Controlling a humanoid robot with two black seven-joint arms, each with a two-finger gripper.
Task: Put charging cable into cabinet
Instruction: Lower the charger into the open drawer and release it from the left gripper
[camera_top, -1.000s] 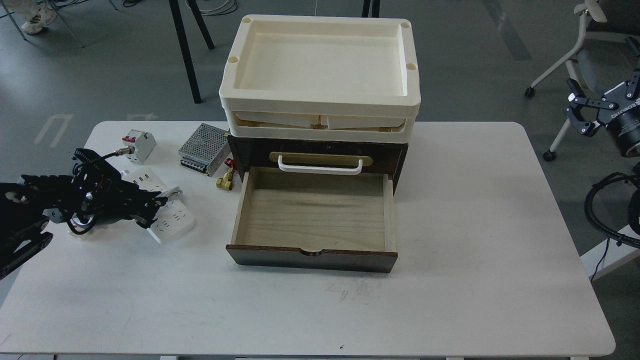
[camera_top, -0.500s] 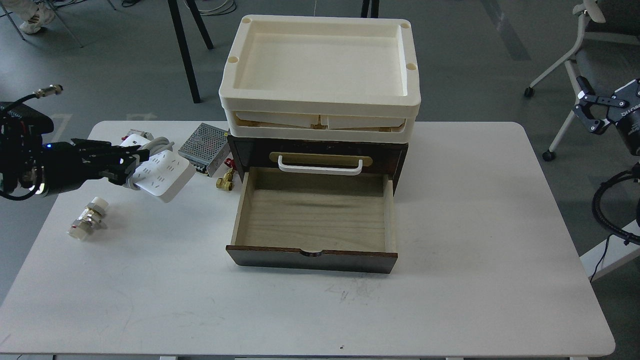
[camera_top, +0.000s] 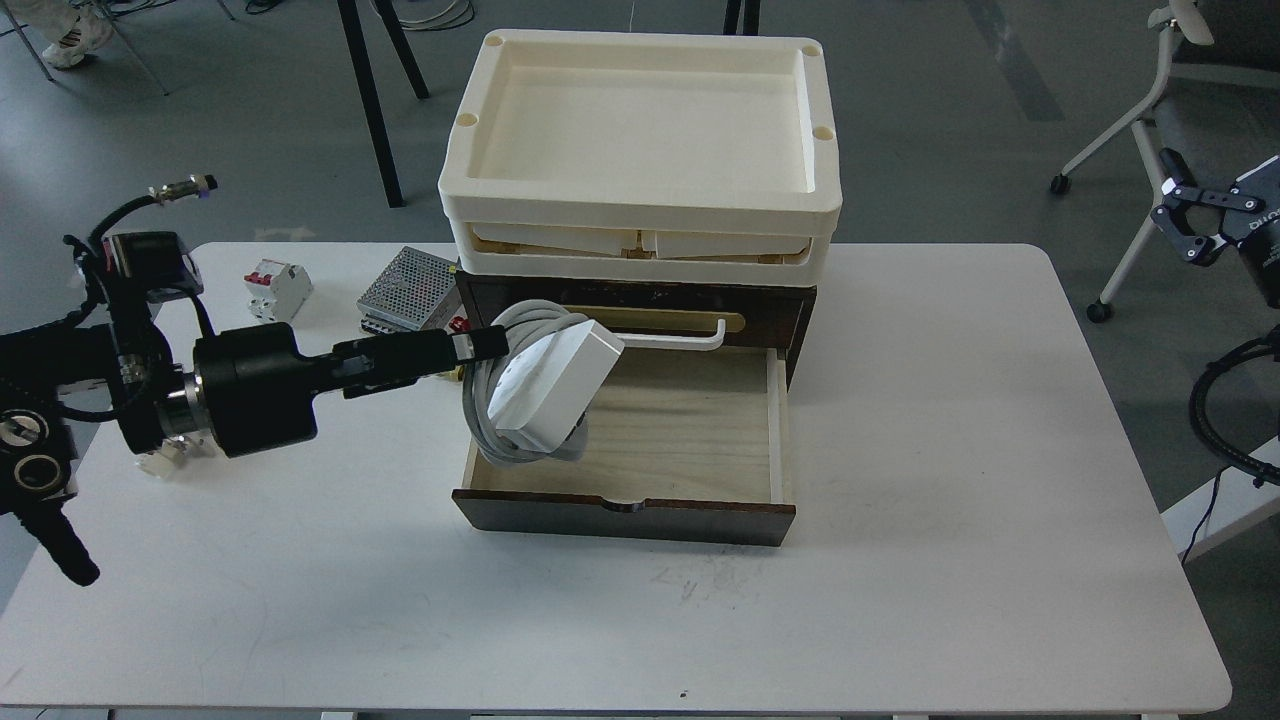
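Observation:
The charging cable (camera_top: 548, 388) is a white power strip with its grey-white cord looped around it. My left gripper (camera_top: 485, 343) is shut on it and holds it tilted in the air above the left part of the open drawer (camera_top: 680, 430). The cabinet (camera_top: 770, 310) is a dark-brown drawer unit at the table's back middle, its light-wood drawer pulled out toward me. A white handle (camera_top: 690, 342) shows on its upper front. My right gripper (camera_top: 1190, 225) hangs off the table at the far right edge, fingers spread and empty.
Cream trays (camera_top: 640, 150) are stacked on the cabinet. A perforated metal box (camera_top: 405, 290) and a small white breaker with red switches (camera_top: 277, 290) lie at the back left. A small fitting (camera_top: 160, 462) shows under my left arm. A chair (camera_top: 1160, 110) stands off the table's right.
My left gripper has lifted the charging cable off the table's left side and carried it right, to above the open drawer. The right gripper has barely shifted.

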